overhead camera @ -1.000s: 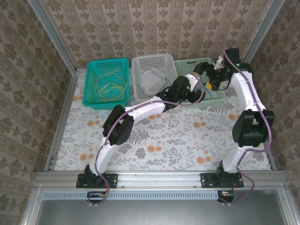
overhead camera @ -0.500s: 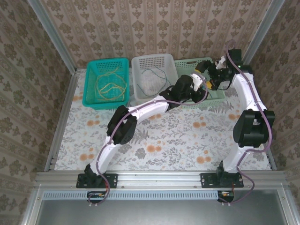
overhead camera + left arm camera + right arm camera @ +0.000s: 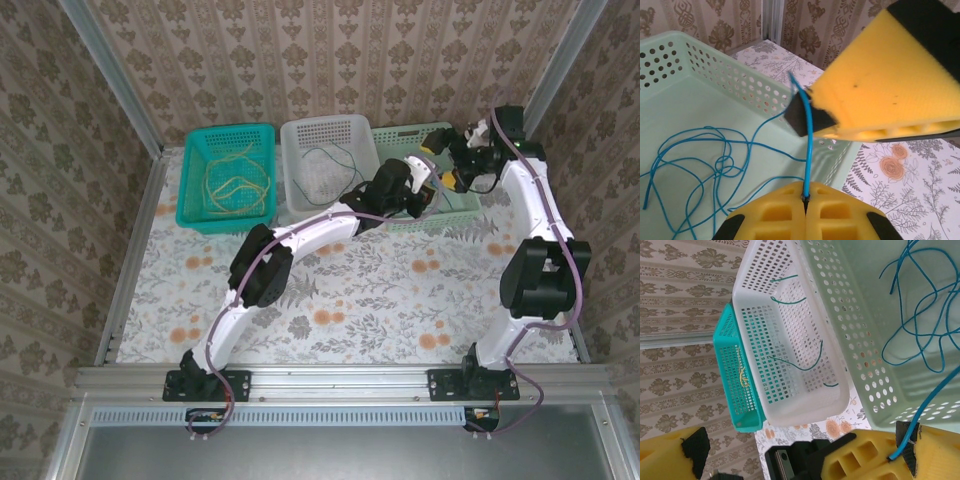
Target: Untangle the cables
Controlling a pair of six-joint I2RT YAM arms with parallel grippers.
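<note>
Top view, left to right.

- 10 o'clock on the table (image 3: 330, 290): teal basket (image 3: 188, 195). The yellow cable (image 3: 235, 185) lies coiled inside, alone.
- 12 o'clock: white basket (image 3: 325, 122). The dark green cable (image 3: 330, 158) lies in it, loose, with no other colour mixed in.
- 1 o'clock: light green basket (image 3: 405, 130). The blue cable (image 3: 808, 145) is here. In the left wrist view most of it lies on the basket floor toward 8 o'clock, in loops that cross each other.
- One blue strand rises over the basket wall to 6 o'clock, into the left gripper (image 3: 805, 197). The pads are pressed together with the strand pinched between them.
- Right gripper (image 3: 440, 163), at 2 o'clock: jaws spread wide, holding nothing. One fingertip sits just beside the raised strand; cannot tell whether it touches.

Assessment: the three colours each lie in their own basket, so the separation looks essentially finished. Probably left to do: the blue loops are not yet drawn out, and the pinched strand is not yet laid down.
</note>
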